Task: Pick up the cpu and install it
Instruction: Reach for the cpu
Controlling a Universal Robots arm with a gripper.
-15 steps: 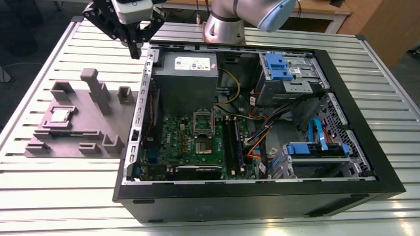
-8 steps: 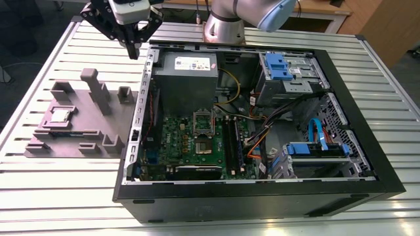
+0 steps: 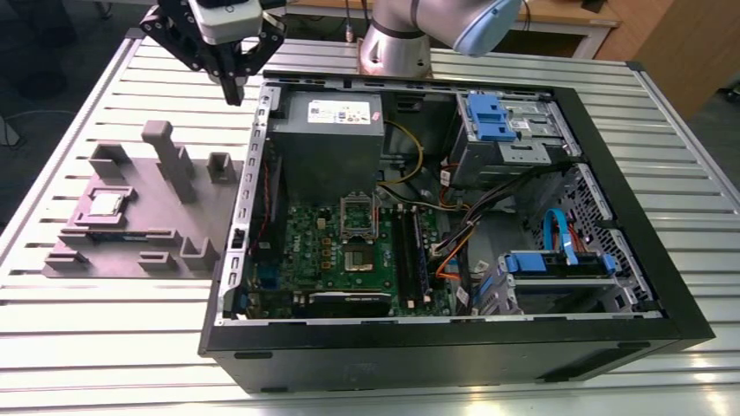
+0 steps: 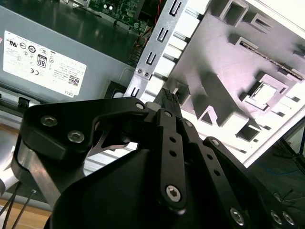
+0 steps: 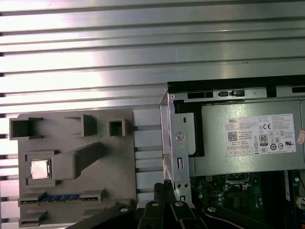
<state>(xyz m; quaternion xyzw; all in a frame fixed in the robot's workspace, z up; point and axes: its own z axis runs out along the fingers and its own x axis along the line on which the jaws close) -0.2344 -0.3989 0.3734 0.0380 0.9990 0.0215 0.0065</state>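
Currently gripper (image 3: 237, 89) hanging above case (image 3: 463, 355) corner nearest power supply (image 3: 329, 130). Black fingers (image 4: 167, 101) pressing together, holding nothing. Cpu (image 3: 107, 204) lying flat in square pocket of fixture (image 3: 162, 234), outside case, beside its side wall, well apart from gripper. Cpu showing shiny silver-grey metal top, facing up; square outline, so no long axis telling, edges running parallel with fixture edges. Fixture looking like matte grey-purple plastic, carrying slots and upright posts. Table (image 3: 93, 329) under case showing ribbed aluminium slats.
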